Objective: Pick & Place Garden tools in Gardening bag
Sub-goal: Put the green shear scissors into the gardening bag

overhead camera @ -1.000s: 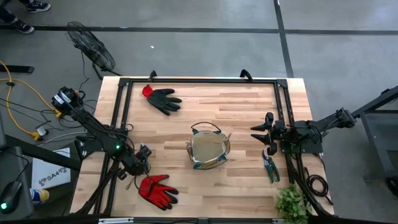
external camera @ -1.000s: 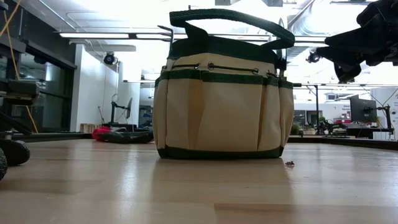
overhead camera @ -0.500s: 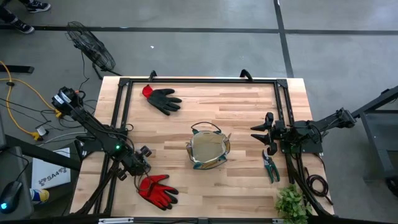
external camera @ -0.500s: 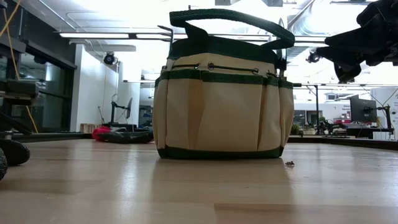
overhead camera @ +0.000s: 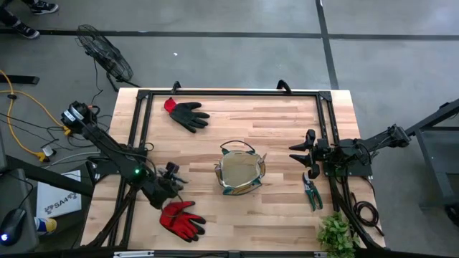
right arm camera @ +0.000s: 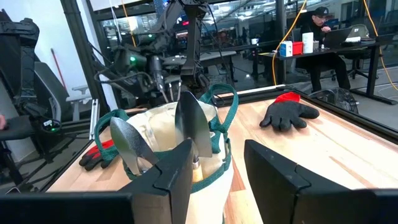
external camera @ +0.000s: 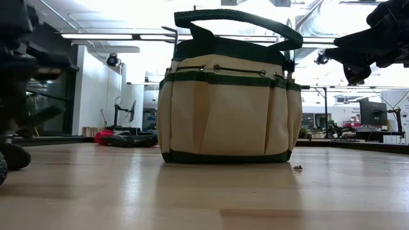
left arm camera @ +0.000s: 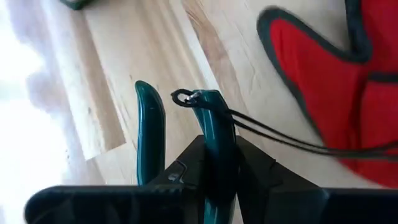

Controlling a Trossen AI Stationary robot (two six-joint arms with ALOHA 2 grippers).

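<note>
Wooden table [overhead camera: 280, 115], left end effector [overhead camera: 172, 175] clamped on green-handled pruner [left arm camera: 211, 143] just above red glove [overhead camera: 181, 218].

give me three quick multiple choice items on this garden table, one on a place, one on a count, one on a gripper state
1. The red glove lies:
A. near the left gripper
B. inside the gardening bag
C. beside the plant

2. Gloves on the table:
A. one
B. two
C. four

3. The left gripper is:
A. open and empty
B. shut on green-handled pruners
C. shut on a trowel

Answers:
1 A, the high view shows it just beyond that gripper.
2 B, it and the black-and-red glove.
3 B, the left wrist view shows a green handle clamped.
</note>
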